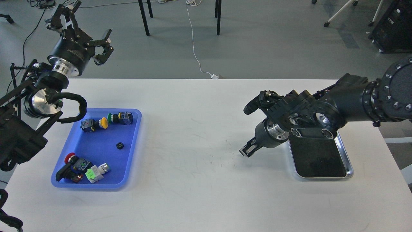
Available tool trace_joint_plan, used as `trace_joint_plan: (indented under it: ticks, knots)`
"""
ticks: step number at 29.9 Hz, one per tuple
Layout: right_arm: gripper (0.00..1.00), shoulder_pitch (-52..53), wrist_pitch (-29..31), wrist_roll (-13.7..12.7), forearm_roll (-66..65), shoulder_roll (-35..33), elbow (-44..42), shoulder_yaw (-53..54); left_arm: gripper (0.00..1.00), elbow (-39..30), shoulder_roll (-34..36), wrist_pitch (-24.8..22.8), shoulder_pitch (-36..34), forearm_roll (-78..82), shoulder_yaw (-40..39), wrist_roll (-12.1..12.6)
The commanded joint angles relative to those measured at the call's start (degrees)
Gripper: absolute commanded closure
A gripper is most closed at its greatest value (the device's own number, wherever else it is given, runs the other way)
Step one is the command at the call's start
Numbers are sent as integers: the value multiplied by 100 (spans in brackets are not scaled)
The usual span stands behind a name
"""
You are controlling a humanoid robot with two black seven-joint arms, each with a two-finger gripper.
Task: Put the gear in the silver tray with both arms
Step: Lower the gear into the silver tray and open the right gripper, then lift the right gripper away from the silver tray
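The gear point(120, 145) is a small black toothed ring lying on the floor of the blue plastic tray point(135, 135) at the left. The silver tray point(349, 167) lies at the right with a dark mirror-like bottom and nothing on the part that shows; my right arm covers its far end. My left gripper point(90, 21) is open and empty, held high beyond the table's far left edge, well away from the gear. My right gripper point(246, 150) points down-left just above the table, left of the silver tray; its fingers are small and dark.
The blue tray also holds several push-button switches: yellow point(103, 122) and green point(110, 118) ones at the back, a red one point(69, 158) and a bright green block point(90, 174) at the front. Chair legs and cables stand on the floor beyond the white table point(193, 129).
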Motion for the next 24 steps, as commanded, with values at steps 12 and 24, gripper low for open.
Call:
trace_joint_plan:
  ticks: [12, 24]
  knots:
    - [87, -243, -292, -70, -1699, -1859, 210, -432, 2, -8, 43, -24, 1, 8, 33, 43]
    - [61, -666, -705, -237, -1762, -1894, 184, -433, 2, -8, 86, -7, 10, 34, 129, 79]
